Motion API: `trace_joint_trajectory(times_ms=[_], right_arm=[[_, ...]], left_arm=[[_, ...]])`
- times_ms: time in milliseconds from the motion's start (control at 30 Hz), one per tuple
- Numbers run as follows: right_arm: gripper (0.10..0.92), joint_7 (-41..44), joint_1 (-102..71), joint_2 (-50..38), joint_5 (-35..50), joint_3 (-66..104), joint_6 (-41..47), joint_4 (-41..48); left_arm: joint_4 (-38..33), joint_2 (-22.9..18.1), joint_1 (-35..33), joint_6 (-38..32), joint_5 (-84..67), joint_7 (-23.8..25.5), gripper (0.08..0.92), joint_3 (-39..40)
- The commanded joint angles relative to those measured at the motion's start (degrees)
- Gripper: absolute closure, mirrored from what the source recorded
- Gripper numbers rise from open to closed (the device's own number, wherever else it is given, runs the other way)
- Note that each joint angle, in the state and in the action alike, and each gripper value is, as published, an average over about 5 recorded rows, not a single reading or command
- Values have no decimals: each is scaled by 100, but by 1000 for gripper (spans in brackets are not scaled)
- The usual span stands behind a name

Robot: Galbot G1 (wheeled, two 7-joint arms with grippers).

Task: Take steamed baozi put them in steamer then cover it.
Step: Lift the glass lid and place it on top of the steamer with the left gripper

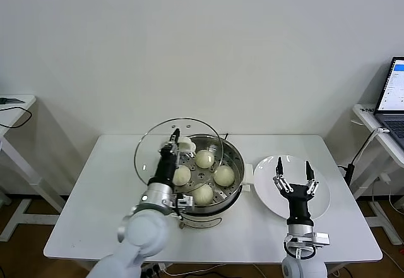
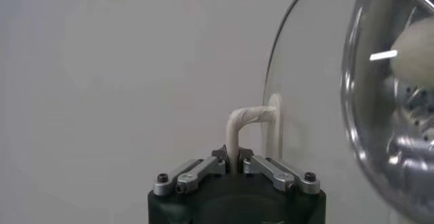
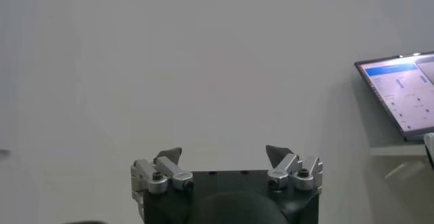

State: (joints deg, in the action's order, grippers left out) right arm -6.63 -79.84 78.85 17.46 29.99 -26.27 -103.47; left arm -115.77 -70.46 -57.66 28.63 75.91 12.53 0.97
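Stainless-steel steamer [image 1: 235, 164] sits mid-table [image 1: 82, 215], w/ four steamed baozi [image 1: 204, 158] on its perforated tray: one toward the back, one on the robot's left, one on the right, one at the front, each apart from the others. Left gripper [image 1: 176, 135] is up over the steamer's left rim, fingers clamped tight on the white handle [image 2: 245, 125] of the clear glass lid [image 1: 151, 158]. Lid is held roughly level, hanging above the steamer's left side and partly overlapping it in head view; not seated on the rim. Left wrist view shows the handle loop pinched btwn the fingertips, w/ the lid's glass [image 2: 319, 96] curving away beyond.

Right gripper [image 1: 293, 172] hovers over the white plate [image 1: 265, 189], just right of the steamer, fingers pointing up and spread wide, nothing btwn them. Laptop [image 1: 394, 95] on a side desk at far right.
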Motion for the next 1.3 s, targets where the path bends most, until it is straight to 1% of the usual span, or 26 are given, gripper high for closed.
trace_joint_trajectory(times_ms=[33, 267, 833, 1300], right_arm=[[203, -5, 12, 43, -87, -9, -13, 44], [203, -11, -4, 72, -168, -20, -33, 63], [203, -17, -65, 71, -220, -29, -46, 16], [203, -11, -24, 83, -260, -100, -40, 93]], left_arm=[[602, -321, 343, 181, 189, 44, 811, 649], [750, -413, 408, 157, 184, -2, 811, 710], [988, -597, 314, 135, 245, -173, 811, 670], [1052, -651, 288, 143, 367, -146, 811, 714]])
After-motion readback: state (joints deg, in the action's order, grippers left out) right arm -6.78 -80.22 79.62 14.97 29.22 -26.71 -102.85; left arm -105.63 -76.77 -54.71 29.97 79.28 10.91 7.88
